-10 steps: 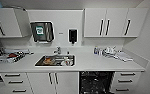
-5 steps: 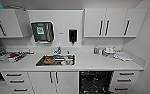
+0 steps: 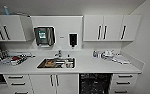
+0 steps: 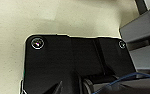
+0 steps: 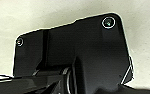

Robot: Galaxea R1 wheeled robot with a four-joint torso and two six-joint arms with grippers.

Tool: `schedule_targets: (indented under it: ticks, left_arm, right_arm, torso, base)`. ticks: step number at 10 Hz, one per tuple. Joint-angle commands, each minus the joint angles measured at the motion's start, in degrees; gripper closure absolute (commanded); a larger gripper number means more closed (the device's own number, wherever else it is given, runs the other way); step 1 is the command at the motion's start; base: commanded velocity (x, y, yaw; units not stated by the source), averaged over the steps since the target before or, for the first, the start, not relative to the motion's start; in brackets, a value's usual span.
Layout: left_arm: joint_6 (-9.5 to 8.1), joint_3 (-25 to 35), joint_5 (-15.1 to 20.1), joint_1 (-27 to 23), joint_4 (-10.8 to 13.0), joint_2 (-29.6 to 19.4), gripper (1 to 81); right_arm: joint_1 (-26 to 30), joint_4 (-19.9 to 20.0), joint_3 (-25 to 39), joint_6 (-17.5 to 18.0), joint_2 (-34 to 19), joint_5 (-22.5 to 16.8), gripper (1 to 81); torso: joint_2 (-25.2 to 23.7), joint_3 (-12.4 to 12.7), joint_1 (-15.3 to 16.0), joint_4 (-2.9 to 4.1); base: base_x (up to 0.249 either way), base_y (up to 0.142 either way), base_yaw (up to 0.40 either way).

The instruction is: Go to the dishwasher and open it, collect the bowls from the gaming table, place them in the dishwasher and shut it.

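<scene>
Dishwasher [image 3: 95,83] sits under the counter [image 3: 91,66], just right of the sink [image 3: 56,63], dark racks on show. Honestly can't tell what state either end effector's in or how close.

I'm facing the white counter [image 3: 91,65]: the sink [image 3: 56,63] sits mid-run, and the dishwasher [image 3: 95,83] shows a dark front beneath, right of it.

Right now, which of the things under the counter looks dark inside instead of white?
The dishwasher, just right of the sink cupboard doors. It shows a dark inside, while the drawers and doors beside it have white fronts with dark handles.
</scene>
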Motion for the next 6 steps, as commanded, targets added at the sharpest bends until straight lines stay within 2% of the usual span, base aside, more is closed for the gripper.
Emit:
schedule_targets:
  ticks: [1, 4, 5, 6]
  left_arm:
    - [-0.01, 0.22, 1.94, -2.99, 0.24, -0.11, 1.0]
    - [-0.01, 0.22, 1.94, -2.99, 0.24, -0.11, 1.0]
    - [-0.01, 0.22, 1.94, -2.99, 0.24, -0.20, 1.0]
    - [-0.01, 0.22, 1.94, -2.98, 0.15, -0.12, 1.0]
  right_arm:
    - [3.37, -0.51, 0.15, -0.16, -0.31, -2.68, 1.0]
    - [3.45, -0.59, 0.15, -0.16, -0.31, -2.68, 1.0]
    - [3.37, -0.60, 0.15, -0.16, -0.31, -2.68, 1.0]
    - [3.37, -0.59, 0.15, -0.16, -0.39, -2.68, 1.0]
  torso:
    - [5.49, -0.02, -3.54, 0.00]
    - [11.59, 0.13, -7.50, 0.00]
    - [7.89, 0.13, -5.12, 0.00]
    - [9.25, 3.60, -5.88, 0.00]
  base:
    - [0.000, 0.000, 0.000]
    - [0.000, 0.000, 0.000]
    - [0.000, 0.000, 0.000]
    - [0.000, 0.000, 0.000]
